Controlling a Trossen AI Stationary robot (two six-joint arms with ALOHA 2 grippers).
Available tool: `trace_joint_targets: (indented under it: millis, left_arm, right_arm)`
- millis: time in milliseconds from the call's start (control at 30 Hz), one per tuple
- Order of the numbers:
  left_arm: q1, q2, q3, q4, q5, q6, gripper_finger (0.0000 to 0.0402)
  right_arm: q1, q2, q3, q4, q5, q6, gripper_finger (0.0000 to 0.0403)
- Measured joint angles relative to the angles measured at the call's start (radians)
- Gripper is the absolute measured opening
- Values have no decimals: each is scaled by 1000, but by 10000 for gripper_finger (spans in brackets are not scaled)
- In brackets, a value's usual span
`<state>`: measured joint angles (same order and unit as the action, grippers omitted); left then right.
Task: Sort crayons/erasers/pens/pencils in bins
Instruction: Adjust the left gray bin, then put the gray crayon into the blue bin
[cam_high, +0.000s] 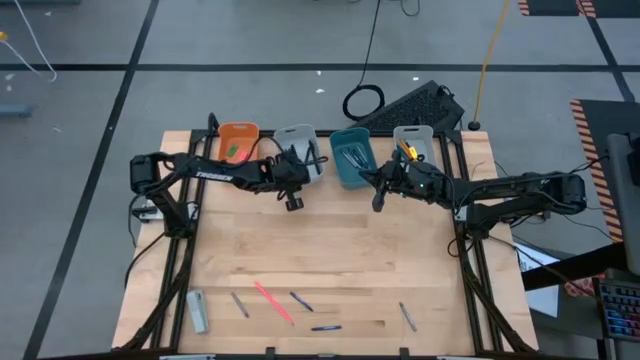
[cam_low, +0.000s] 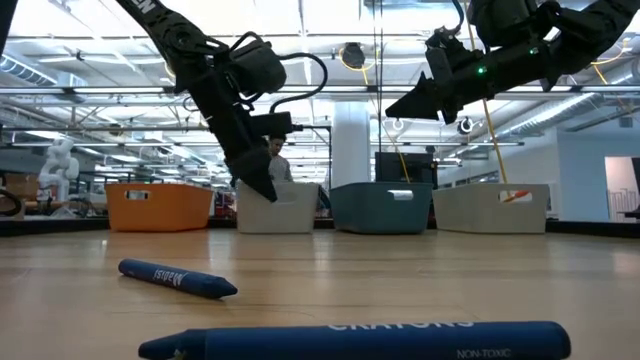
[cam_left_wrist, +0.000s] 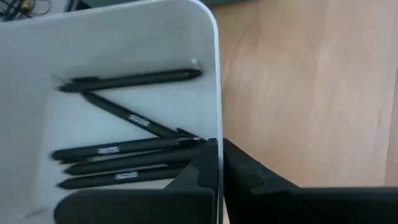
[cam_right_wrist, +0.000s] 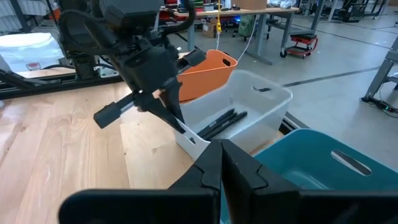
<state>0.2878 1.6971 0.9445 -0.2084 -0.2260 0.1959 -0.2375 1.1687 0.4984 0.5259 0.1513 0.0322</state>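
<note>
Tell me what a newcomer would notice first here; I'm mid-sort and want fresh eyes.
Both arms reach to the row of four bins at the table's far edge: the left gripper by the grey-white bin holding black pens, the right gripper by the teal bin. The right jaws look shut and empty; the left jaws are closed on the rim of the grey-white bin. Loose items, among them a pink stick, lie along the near edge.

Four bins line the far edge of a pale wood table (cam_high: 330, 250): an orange bin (cam_high: 238, 141), a grey-white bin (cam_high: 299, 146) holding black pens (cam_left_wrist: 127, 81), a teal bin (cam_high: 352, 157) and another grey-white bin (cam_high: 414, 142). At 6 o'clock lie a pink-red stick (cam_high: 272, 301) and dark blue crayons (cam_low: 177, 279) with pale lettering. Both arms are black.
</note>
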Motion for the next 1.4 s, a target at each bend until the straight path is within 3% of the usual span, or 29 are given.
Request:
trace_joint_targets:
  millis: [300, 600, 867, 1100, 1400]
  left_arm:
    - [3, -64, -5, -127, 20, 105, 5]
    - [10, -82, -6, -139, 74, 167, 7]
    - [10, -82, -5, -135, 64, 159, 64]
    - [10, -96, -5, -150, -6, 161, 118]
    - [5, -139, -5, -178, -62, 149, 145]
  right_arm:
    - [0, 0, 0, 5, -2, -3, 0]
    - [0, 0, 1, 16, -26, -2, 0]
    - [0, 0, 1, 16, -26, -1, 0]
    - [0, 0, 1, 16, -26, 0, 0]
    - [0, 0, 1, 16, -27, 0, 0]
